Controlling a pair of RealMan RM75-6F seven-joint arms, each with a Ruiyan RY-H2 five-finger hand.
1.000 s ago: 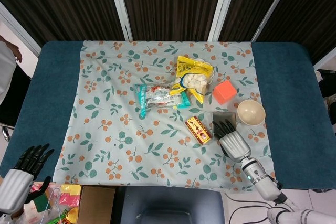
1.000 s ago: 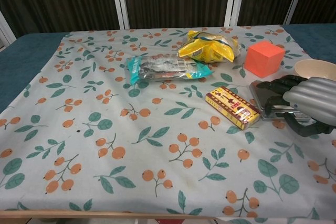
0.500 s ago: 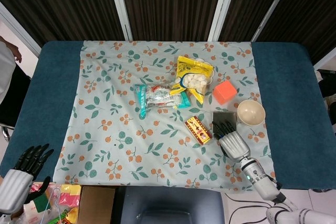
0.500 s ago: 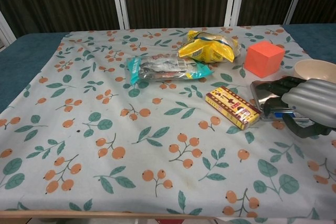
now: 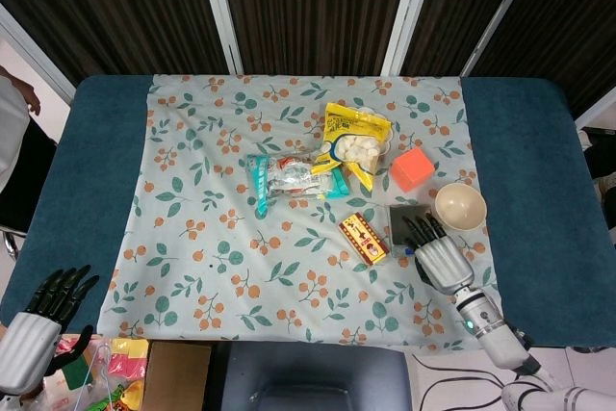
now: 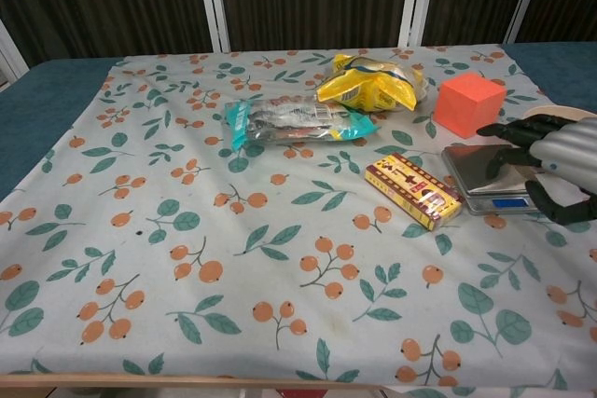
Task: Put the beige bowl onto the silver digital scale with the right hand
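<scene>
The beige bowl [image 5: 460, 206] stands empty on the flowered cloth at the right; in the chest view only a sliver of its rim [image 6: 550, 113] shows behind my right hand. The silver digital scale [image 5: 404, 224] [image 6: 486, 177] lies just left of the bowl, its plate bare. My right hand [image 5: 441, 255] [image 6: 552, 157] hovers at the scale's near right corner, fingers apart and stretched over the scale's plate, holding nothing. My left hand [image 5: 38, 320] hangs off the table's near left corner, fingers spread, empty.
An orange cube [image 5: 412, 168] sits behind the scale, a small red-and-yellow box [image 5: 363, 238] lies to its left. A yellow snack bag [image 5: 354, 141] and a teal packet [image 5: 289, 178] lie mid-table. The teal table edge [image 5: 539, 218] runs right of the bowl.
My right hand has shifted right, toward the bowl, uncovering more of the scale. The left hand has not moved.
</scene>
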